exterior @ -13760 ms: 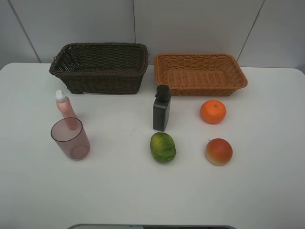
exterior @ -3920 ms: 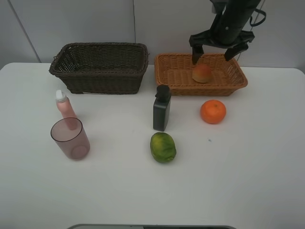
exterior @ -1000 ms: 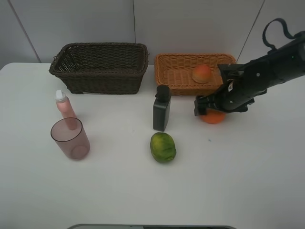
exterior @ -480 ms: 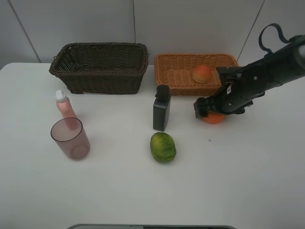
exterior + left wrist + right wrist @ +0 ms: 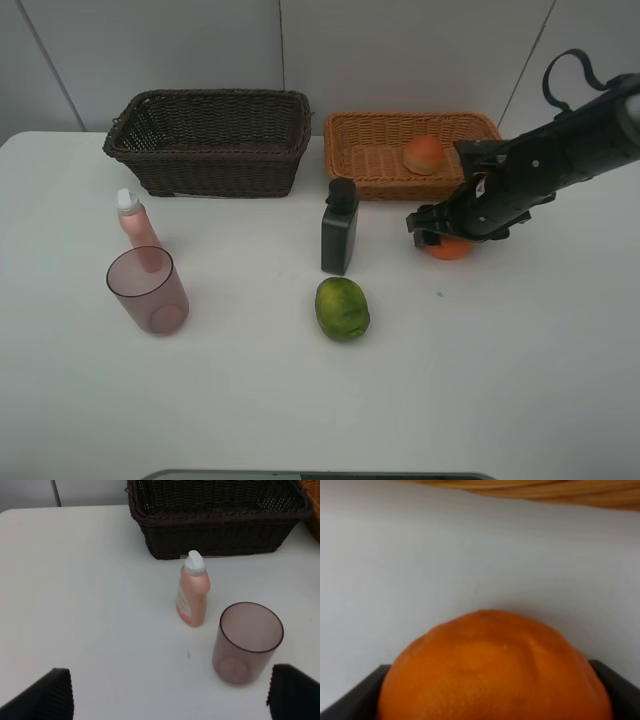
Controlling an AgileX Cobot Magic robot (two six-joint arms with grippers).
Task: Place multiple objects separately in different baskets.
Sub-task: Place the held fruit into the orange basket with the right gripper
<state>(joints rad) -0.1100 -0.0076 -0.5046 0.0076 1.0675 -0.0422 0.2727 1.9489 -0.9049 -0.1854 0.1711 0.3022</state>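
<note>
The right hand (image 5: 444, 230) straddles the orange (image 5: 451, 250) on the counter (image 5: 500, 380), just in front of the tan wicker basket (image 5: 390, 186). Its fingers sit close on both sides, and they grip the fruit. The left hand (image 5: 170, 695) gapes wide, empty, well apart from that basket.

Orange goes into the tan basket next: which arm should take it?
Right. The right gripper clasps the orange on both sides, just beside the tan basket; the left gripper hangs open far off, near the pink bottle and cup.
</note>
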